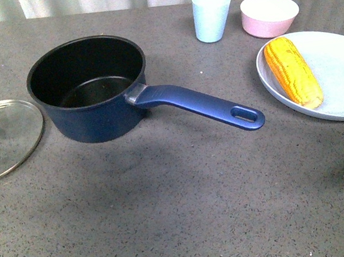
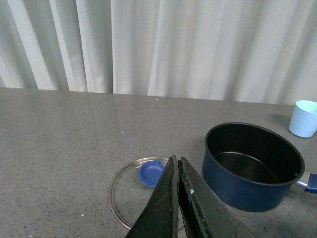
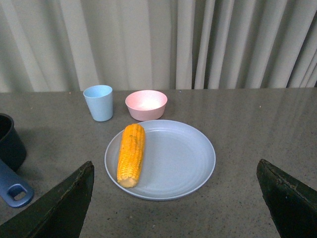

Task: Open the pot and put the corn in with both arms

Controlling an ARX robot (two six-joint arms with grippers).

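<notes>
With the right claw [image 3: 174, 166] spread wide facing the yellow-orange corn cob [image 3: 131, 154] on the pale blue plate [image 3: 185, 158] at the right edge of the grey counter [image 1: 182, 203], the left claw [image 2: 177, 161] pressed together and the dark blue saucepan [image 1: 95, 123] uncovered, grasping the cob seems next.

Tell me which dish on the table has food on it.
The pale blue plate: the corn cob lies on it. The dark blue pot and the pink bowl look empty. The pale blue cup's bottom is hidden.
</notes>
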